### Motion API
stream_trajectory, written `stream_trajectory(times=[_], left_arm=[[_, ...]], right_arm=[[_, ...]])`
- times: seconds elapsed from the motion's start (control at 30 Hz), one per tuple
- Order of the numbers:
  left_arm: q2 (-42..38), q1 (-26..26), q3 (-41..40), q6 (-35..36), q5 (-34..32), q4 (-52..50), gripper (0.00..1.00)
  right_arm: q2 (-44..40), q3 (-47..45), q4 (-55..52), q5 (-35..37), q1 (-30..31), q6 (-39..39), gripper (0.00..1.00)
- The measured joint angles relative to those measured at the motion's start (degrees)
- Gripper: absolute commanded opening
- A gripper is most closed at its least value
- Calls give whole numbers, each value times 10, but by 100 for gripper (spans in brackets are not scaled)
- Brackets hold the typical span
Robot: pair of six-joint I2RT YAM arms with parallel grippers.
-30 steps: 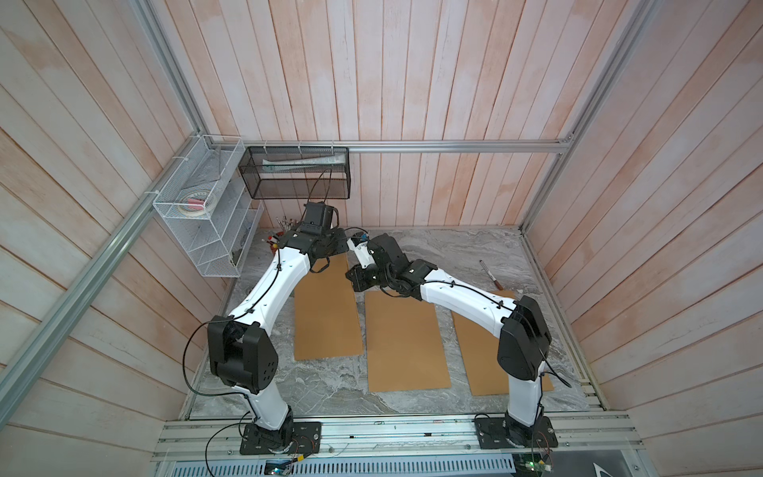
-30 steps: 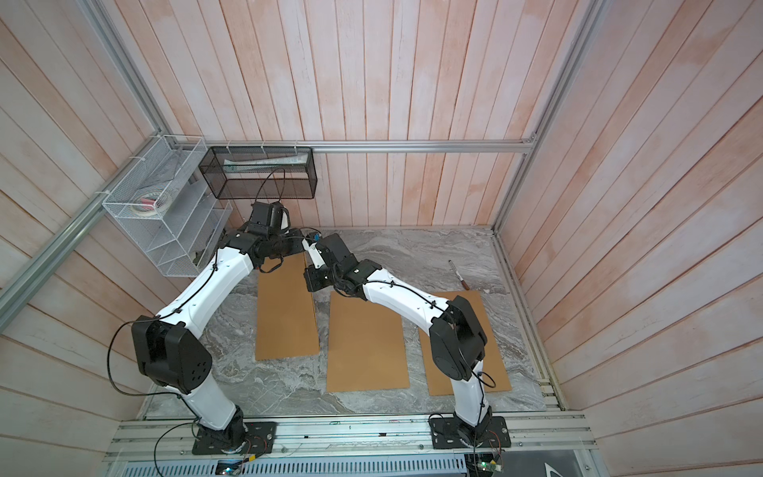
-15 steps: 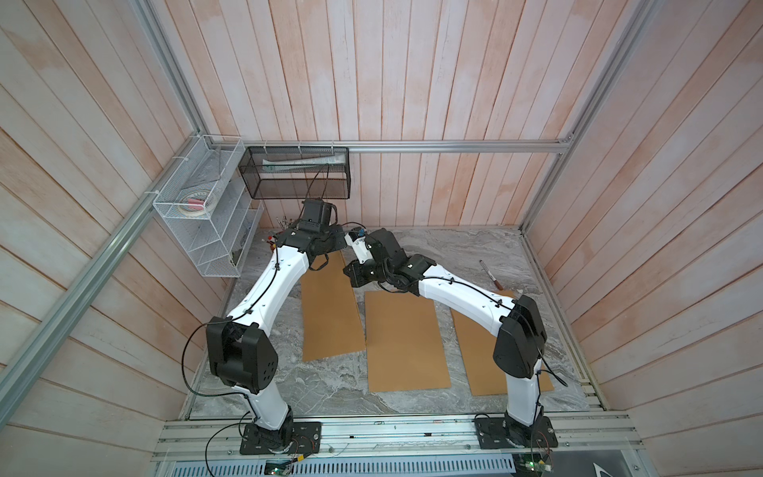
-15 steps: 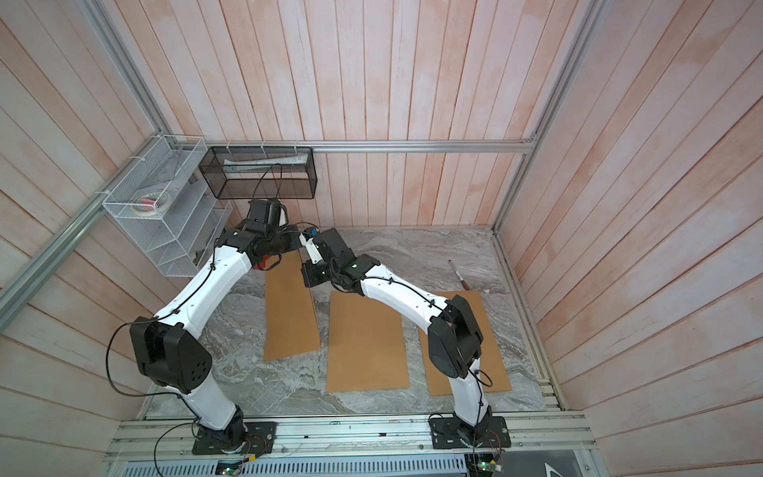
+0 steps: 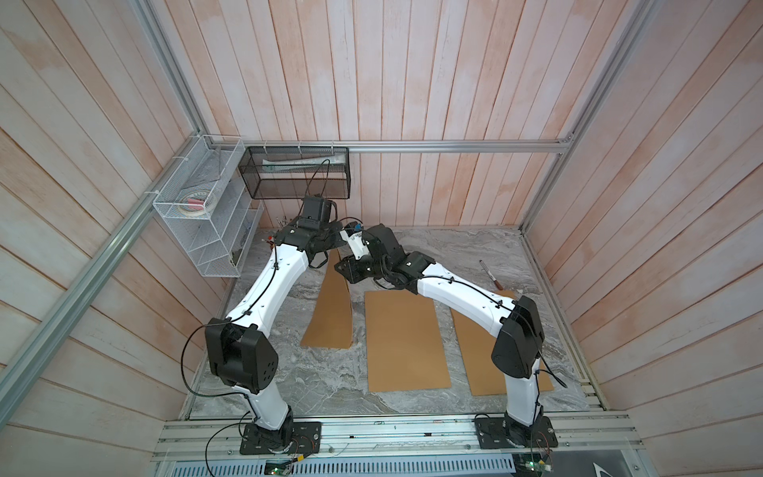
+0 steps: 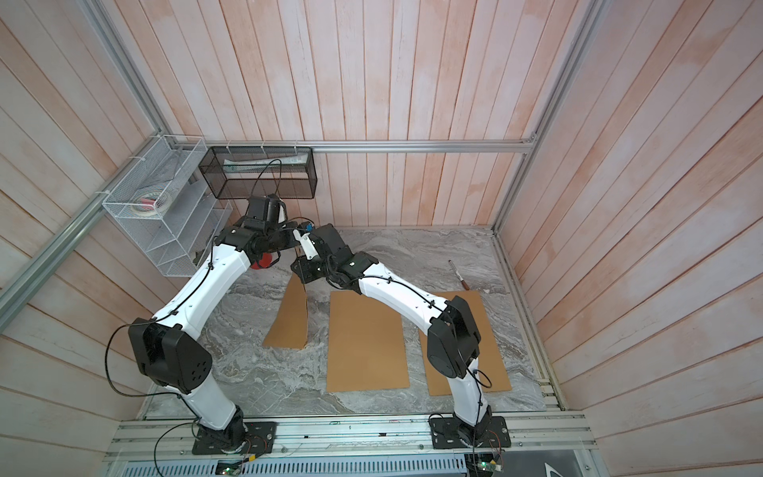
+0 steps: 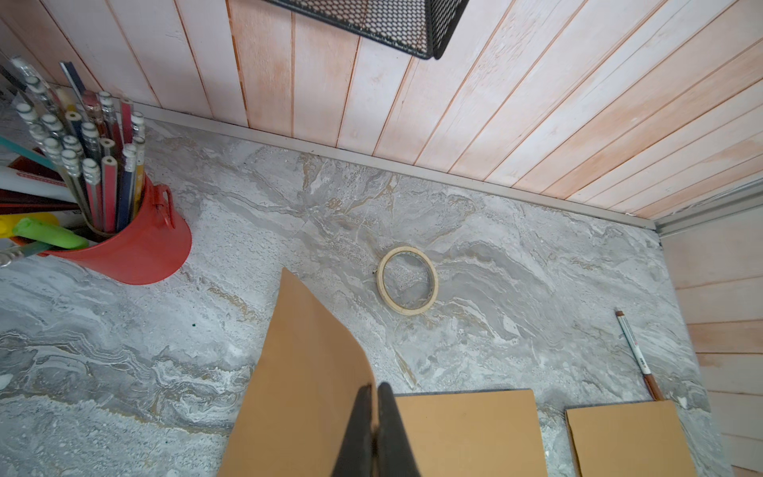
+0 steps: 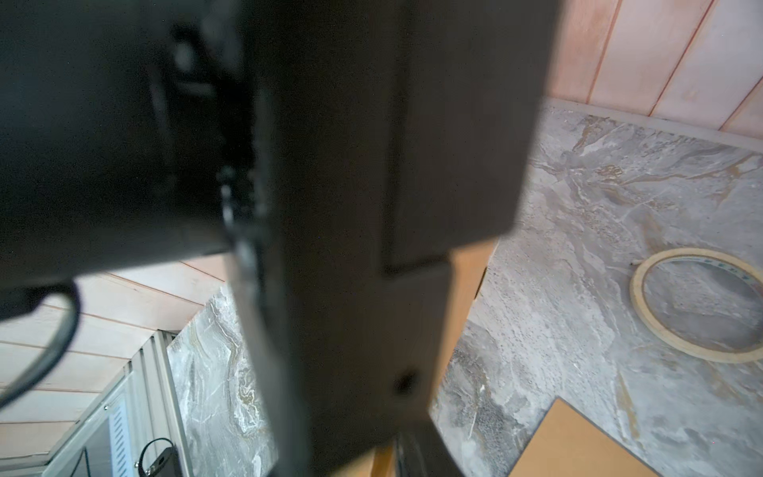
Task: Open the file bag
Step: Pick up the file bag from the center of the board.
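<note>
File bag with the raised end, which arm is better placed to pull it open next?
Left. Its tool is shut on the file bag at the raised edge. The right arm shows no clear hold; its wrist view is mostly blocked.

Matt brown paper file bag [image 7: 305,371]

The brown paper file bag [image 5: 330,318] lies lengthwise on the desk's [image 5: 446,252] left part, near end flat, far end raised and curling.
</note>
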Motion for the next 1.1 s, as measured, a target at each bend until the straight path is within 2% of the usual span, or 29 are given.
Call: stream_trajectory(times=[0.17, 0.47, 0.67, 0.7, 0.73, 1.1], left_arm=[[-2, 1, 16, 7, -5, -9, 4], [-43, -2, 48, 34, 6, -3, 5], [-96, -2, 42, 63, 38, 31, 5], [-108, -2, 33, 70, 49, 45, 5], [-118, -2, 21, 75, 56, 58, 0], [-252, -1, -172, 149, 173, 212, 0]], right_arm=[[-4, -1, 14, -15, 0, 3, 37], [-118, -126, 67, -58, -3, 27, 45], [-183, -210, 110, -70, -37, 43, 46], [-190, -222, 116, -71, -45, 45, 46], [-196, -233, 120, -71, -54, 46, 46], [-257, -359, 181, -87, -170, 46, 47]])
